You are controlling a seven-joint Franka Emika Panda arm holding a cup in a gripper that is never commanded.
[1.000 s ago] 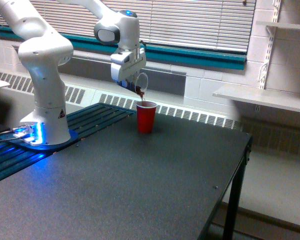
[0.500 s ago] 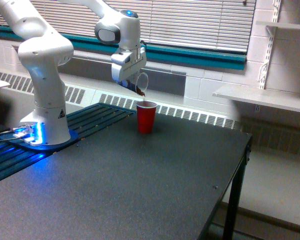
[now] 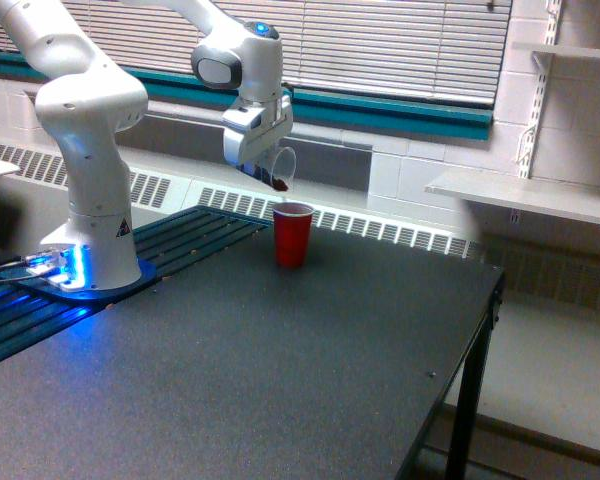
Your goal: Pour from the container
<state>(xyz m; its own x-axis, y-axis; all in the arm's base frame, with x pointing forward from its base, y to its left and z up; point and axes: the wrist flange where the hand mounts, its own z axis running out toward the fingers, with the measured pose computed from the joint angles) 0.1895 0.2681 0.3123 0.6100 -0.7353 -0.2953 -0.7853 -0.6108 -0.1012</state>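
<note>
— Since half a second ago, the container [image 3: 279,168] has tipped back a little; the brown stream that ran toward the red cup [image 3: 292,234] no longer shows below its lip.

— Any writing to read?

— Only a small triangular warning sticker [image 3: 122,228] on the arm's base [image 3: 93,258]; its marks are too small to make out.

— What's around?

— A dark table [image 3: 280,370], window blinds [image 3: 400,45] behind, a shelf [image 3: 525,195] at the exterior view's right. Nothing stands between container and cup.

— And the container itself?

— Clear, tilted, rim toward the exterior view's right, dark brown contents pooled at its low edge. It hangs just above the red cup, apart from it. The gripper [image 3: 257,155] is clamped around it.
</note>
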